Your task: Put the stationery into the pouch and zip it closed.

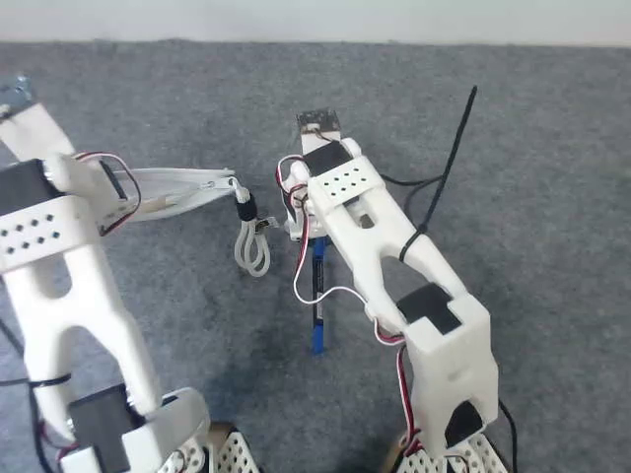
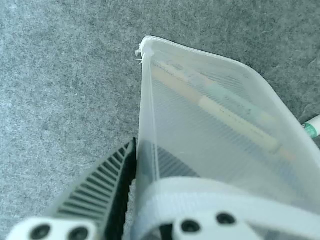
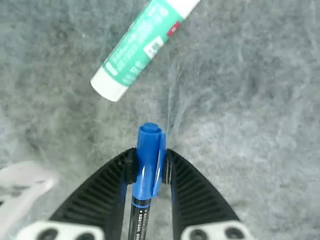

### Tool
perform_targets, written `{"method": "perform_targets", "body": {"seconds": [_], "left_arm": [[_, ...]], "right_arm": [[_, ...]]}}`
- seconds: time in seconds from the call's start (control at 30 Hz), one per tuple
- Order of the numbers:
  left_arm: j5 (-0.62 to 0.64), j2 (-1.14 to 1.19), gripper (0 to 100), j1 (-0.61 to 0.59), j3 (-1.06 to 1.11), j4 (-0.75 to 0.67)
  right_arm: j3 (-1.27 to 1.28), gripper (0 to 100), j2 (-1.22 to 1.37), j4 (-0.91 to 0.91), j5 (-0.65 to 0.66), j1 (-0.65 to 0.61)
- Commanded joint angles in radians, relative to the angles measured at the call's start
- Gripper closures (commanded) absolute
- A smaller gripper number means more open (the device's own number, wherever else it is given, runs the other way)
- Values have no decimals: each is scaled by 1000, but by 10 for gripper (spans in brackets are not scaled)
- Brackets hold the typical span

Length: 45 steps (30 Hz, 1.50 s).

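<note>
1. Right gripper point(image 3: 149, 153): the jaws are clamped on the blue pen point(image 3: 148, 172), on its cap. Only the cap's end stands just clear of the fingertips and the barrel runs back under the wrist.
2. Left gripper point(image 2: 145, 167): closed on one end of the mesh pouch point(image 2: 210, 130), holding it off the grey table point(image 1: 532, 138). Long stationery pieces point(image 2: 225, 112) already lie inside.
3. In the high view the pouch point(image 1: 182, 192) reaches from the left gripper towards the right arm and ends at the zip pull's white cord loop point(image 1: 253, 246). Whether the zip is open cannot be told.
4. A green-and-white glue stick point(image 3: 140, 50) lies loose on the table near the pen's cap.
5. Step in hand, as judged: carrying the pen to the pouch mouth.
6. Recommendations:
   - Bring the pen in line with the pouch's length before entry.
   - Lead with the cap end.
   - Steer clear of the cord loop.
   - Hold the pouch steady, and release only once most of the barrel is inside.
</note>
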Motion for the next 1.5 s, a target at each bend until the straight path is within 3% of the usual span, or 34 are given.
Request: {"method": "perform_targets", "body": {"seconds": [0.0,0.83,1.17,1.47], "left_arm": [[12,2,990,-14,-1,-20],[12,3,990,-11,-1,-20],[12,3,990,-9,-1,-20],[12,3,990,-8,-1,-20]], "right_arm": [[-55,992,-119,47,-9,-16],[-54,992,-479,297,-9,-101],[44,992,-645,278,-9,-104],[226,992,-845,134,-9,-101]]}}
